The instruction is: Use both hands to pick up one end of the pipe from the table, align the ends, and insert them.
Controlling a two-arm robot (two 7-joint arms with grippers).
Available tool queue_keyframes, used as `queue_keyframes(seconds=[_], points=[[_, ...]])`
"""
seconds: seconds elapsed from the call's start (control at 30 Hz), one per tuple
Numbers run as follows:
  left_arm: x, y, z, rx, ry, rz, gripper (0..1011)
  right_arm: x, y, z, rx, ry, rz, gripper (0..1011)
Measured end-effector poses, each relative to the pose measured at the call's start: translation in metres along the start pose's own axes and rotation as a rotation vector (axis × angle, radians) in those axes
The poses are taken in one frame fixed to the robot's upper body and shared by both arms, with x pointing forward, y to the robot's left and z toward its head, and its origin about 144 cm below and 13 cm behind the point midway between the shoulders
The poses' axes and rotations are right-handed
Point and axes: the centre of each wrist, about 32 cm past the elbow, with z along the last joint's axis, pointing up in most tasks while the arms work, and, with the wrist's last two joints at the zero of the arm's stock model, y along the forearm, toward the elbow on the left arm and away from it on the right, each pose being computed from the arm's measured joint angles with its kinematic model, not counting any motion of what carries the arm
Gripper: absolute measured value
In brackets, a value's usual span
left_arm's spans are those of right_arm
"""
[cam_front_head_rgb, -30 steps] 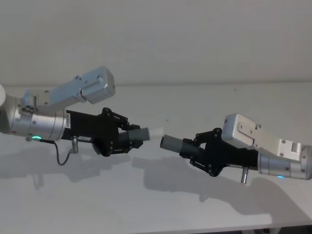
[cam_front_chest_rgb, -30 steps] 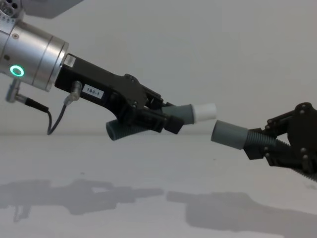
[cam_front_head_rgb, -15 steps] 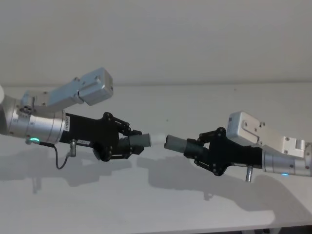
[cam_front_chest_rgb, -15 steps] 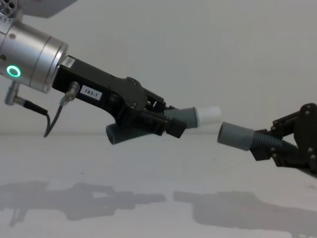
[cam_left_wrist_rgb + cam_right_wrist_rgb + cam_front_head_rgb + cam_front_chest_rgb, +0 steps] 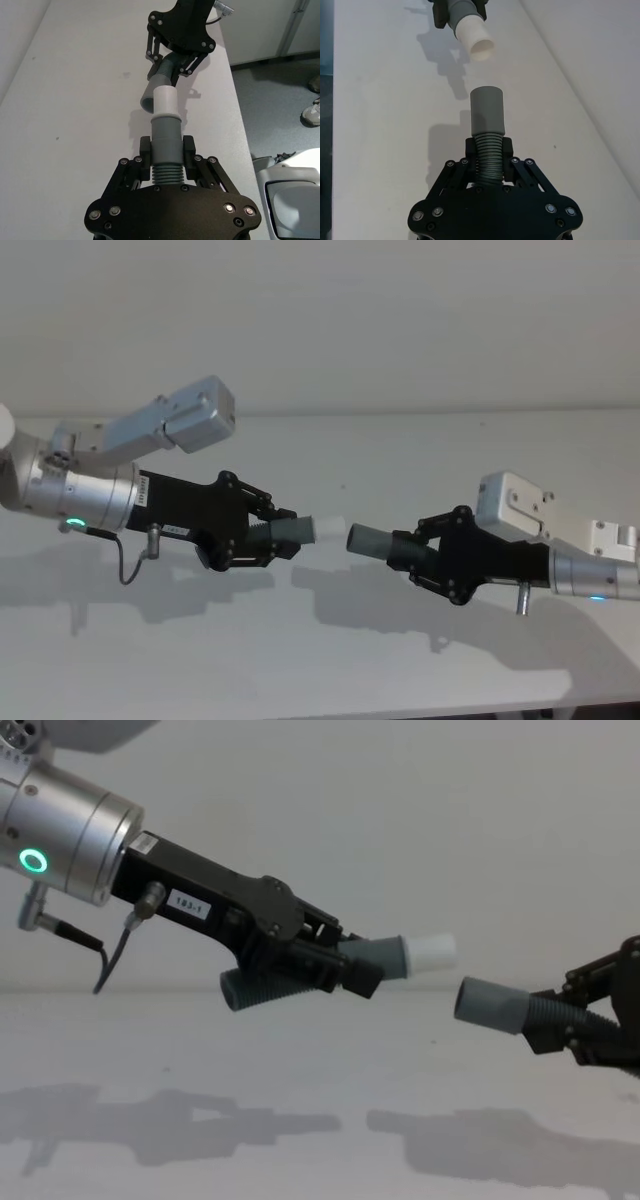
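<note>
While the left gripper (image 5: 285, 538) clamps the white-tipped hose (image 5: 298, 531) and the right gripper (image 5: 408, 555) clamps the socket hose (image 5: 375, 541) above the counter (image 5: 430, 455), aligning is in hand: the socket (image 5: 490, 1003), near the tip's (image 5: 432, 952) four o'clock, probably needs lifting before insertion.

left gripper (image 5: 283, 534): aloft, angled inward, clamped on white-tipped pipe piece (image 5: 306, 530) | right gripper (image 5: 406, 553): aloft, angled inward, clamped on socket pipe piece (image 5: 370, 539)
</note>
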Motion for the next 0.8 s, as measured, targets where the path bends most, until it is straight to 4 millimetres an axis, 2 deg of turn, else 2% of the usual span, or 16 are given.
queue_keyframes(seconds=[0.8], points=[[0.012, -0.015, 0.007, 0.025, -0.032, -0.064, 339, 0.003, -0.021, 0.003, -0.012, -0.012, 0.017, 252]])
